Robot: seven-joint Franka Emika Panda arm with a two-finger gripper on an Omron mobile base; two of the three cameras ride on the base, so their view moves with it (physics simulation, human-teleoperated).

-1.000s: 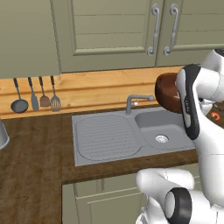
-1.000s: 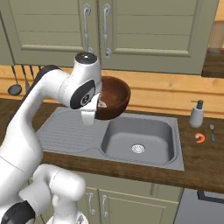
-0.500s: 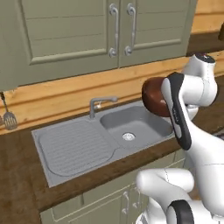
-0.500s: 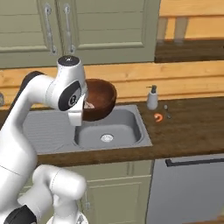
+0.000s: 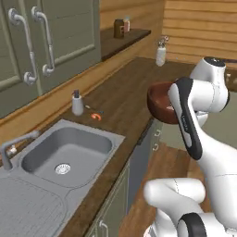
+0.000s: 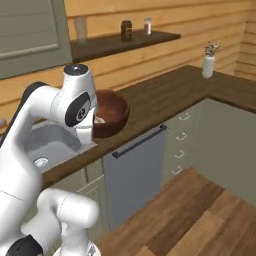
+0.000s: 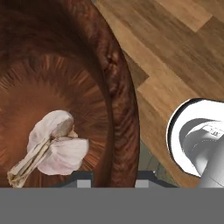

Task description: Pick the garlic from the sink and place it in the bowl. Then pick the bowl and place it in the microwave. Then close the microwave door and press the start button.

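Dark wooden surface (image 5: 122, 99) running along a plank wall and turning a corner, with a grey sink (image 5: 65, 152) set into it at the near end in the left base view. Beside the basin, a small soap bottle (image 5: 77, 103) and an orange bit (image 5: 96, 117); farther along, a pale vase (image 5: 160, 55) near the corner. Above, green cabinet doors (image 5: 51, 41) and a shelf (image 6: 125, 42) carrying jars. Below the surface, a grey dishwasher front (image 6: 137, 167) with a dark bar handle, drawers beyond it, and open plank floor (image 6: 200, 210) stretching to the right.

Held clear of the surface edge, out over the floor: the reddish-brown bowl (image 5: 159, 102), carried level by the white arm. Fingers (image 7: 107, 181) clamped narrow on the bowl's rim, one tip inside and one outside in the hand view. Garlic (image 7: 52, 146) lying on the bottom of the bowl, a split pale bulb with its stalk trailing.

Compared with half a second back, whole scene swung round with the base: sink now pushed to the lower left, corner surface and floor newly in sight, bowl in the same grip.
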